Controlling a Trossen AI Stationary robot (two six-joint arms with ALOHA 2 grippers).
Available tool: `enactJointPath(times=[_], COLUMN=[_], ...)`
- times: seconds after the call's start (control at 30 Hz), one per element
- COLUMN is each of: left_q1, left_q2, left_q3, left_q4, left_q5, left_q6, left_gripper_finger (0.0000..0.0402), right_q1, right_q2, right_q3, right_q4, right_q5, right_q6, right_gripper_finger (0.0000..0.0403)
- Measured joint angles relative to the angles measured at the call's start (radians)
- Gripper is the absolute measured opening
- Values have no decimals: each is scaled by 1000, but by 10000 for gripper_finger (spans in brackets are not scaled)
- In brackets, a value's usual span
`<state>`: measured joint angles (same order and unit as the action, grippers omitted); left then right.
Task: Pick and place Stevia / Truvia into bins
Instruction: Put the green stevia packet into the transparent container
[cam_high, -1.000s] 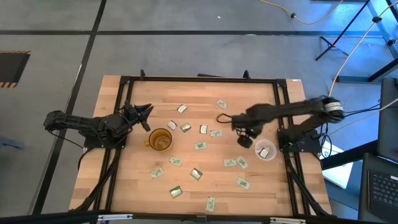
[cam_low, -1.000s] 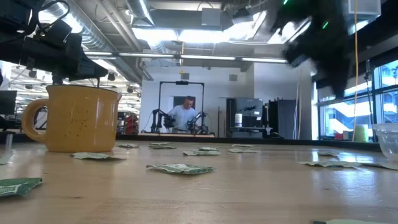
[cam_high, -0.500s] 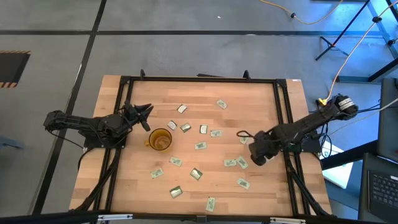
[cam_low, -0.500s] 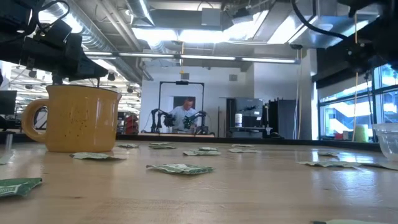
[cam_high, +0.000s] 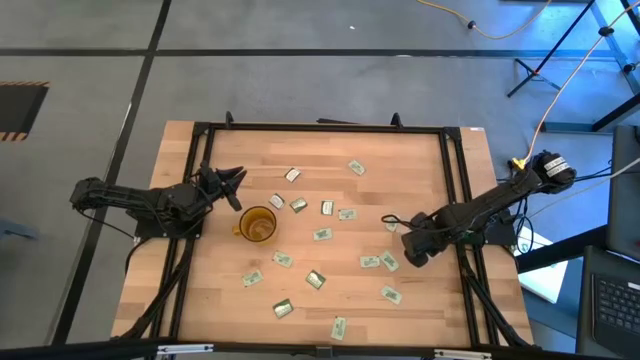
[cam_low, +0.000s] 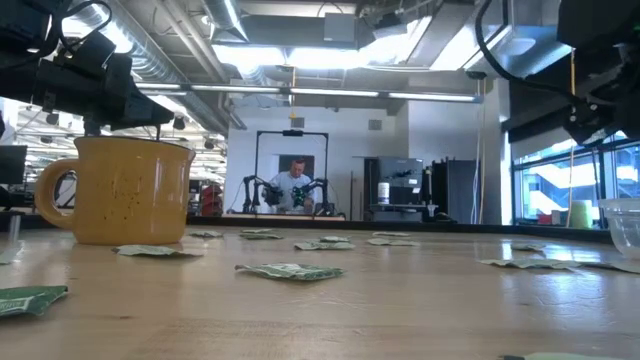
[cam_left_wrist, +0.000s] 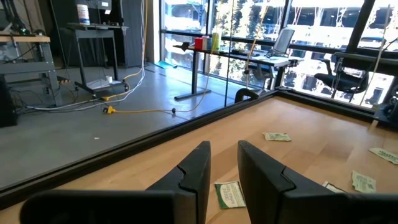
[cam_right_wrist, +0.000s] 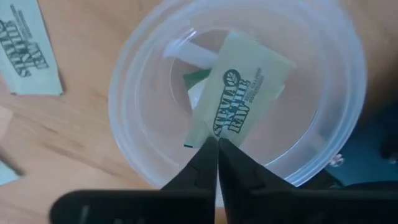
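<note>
Right gripper (cam_right_wrist: 217, 144) hangs directly over the clear cup (cam_right_wrist: 336, 93) near the table's right edge. Jaws are nearly together, only a thin gap between the tips. A Stevia sachet (cam_right_wrist: 239, 99) sits tilted inside the cup with its lower edge right at the jaw tips; can't tell if the tips pinch it or if it's loose. Another sachet lies under it at the cup's bottom. One more packet (cam_right_wrist: 28, 53) lies flat on the table (cam_high: 420, 160) just beside the cup.

From overhead the right arm covers the cup, so it isn't visible there.

Left gripper (cam_high: 236, 178) waits near the table's left edge, just beside the amber mug (cam_high: 257, 225), jaws slightly apart with nothing between them. A sachet (cam_left_wrist: 231, 194) lies on the table past its tips.

Remaining sachets (cam_high: 322, 234) are scattered across the middle and near side of the table, lying apart from each other.

A person (cam_low: 294, 186) is at another rig in the background.
</note>
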<state>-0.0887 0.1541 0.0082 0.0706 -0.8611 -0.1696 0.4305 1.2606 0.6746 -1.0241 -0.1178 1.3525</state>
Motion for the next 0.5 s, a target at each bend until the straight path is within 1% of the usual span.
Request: enactJointPath(times=[0.17,0.27,0.37,0.5], left_q1=[0,0,0,0], left_q2=[0,0,0,0], left_q3=[0,0,0,0], left_q4=[0,0,0,0], left_q5=[-2,-2,-2,-2], left_q6=[0,0,0,0], left_gripper_finger=[75,75,75,75], right_q1=[-1,-12,-32,-74], right_q2=[0,1,1,1], right_q3=[0,26,75,142], right_q4=[-1,-42,-80,-82], right_q5=[4,5,61,146], right_q6=[1,1,-9,-138], right_gripper_finger=[62,88,102,106])
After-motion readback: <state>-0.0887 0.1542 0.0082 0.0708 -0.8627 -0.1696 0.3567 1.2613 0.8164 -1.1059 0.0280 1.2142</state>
